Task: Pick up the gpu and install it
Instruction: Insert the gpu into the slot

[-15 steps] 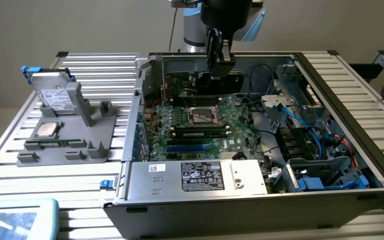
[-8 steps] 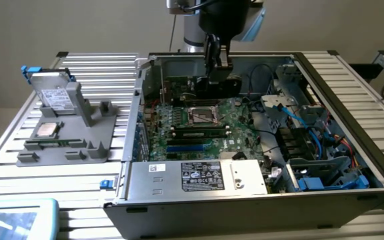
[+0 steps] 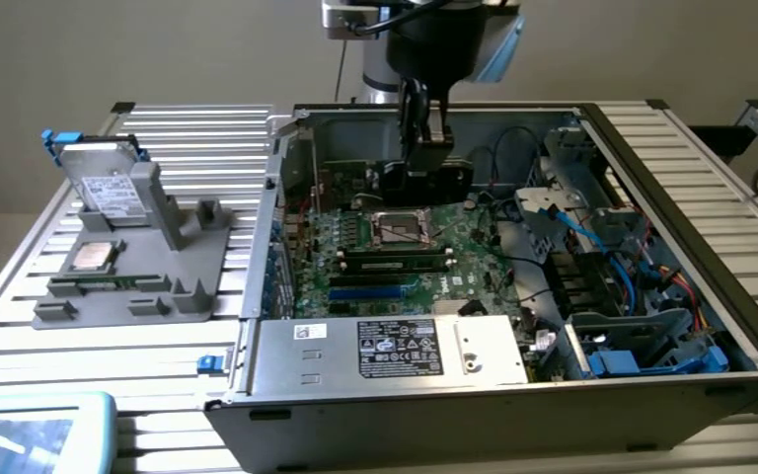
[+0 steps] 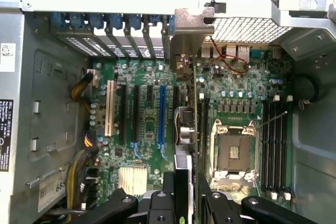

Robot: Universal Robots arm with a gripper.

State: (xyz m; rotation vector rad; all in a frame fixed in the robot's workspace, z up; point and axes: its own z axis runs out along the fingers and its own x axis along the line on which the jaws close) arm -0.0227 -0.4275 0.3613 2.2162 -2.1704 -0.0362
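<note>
Item 1: pincer (image 3: 421, 133) (image 4: 186, 192). Mine, hanging from the arm over the far part of the open computer case (image 3: 485, 420). It is partly closed, with its fingers clamped on the top edge of the gpu.

Item 2: gpu (image 3: 428, 176) (image 4: 195, 108). A thin dark card held upright on edge inside the case, above the motherboard (image 3: 352, 232) (image 4: 147, 129). In the wrist view it is seen edge-on, between the blue expansion slot (image 4: 161, 114) and the CPU socket (image 4: 233, 153), with its silvery bracket end toward the slotted rear wall of the case. I cannot tell whether its lower edge touches a slot.

Item 3: CPU socket (image 3: 402, 227). Open, just nearer than the card.

Item 4: power supply (image 3: 393, 348). A labelled metal box against the near wall of the case.

Item 5: grey holder (image 3: 175, 296). On the bench (image 3: 194, 128), on the exterior view's left, well apart from the case. It carries a silver hard drive (image 3: 103, 188) standing tilted at its far end, and a processor chip (image 3: 94, 255) lying flat nearer.
</note>
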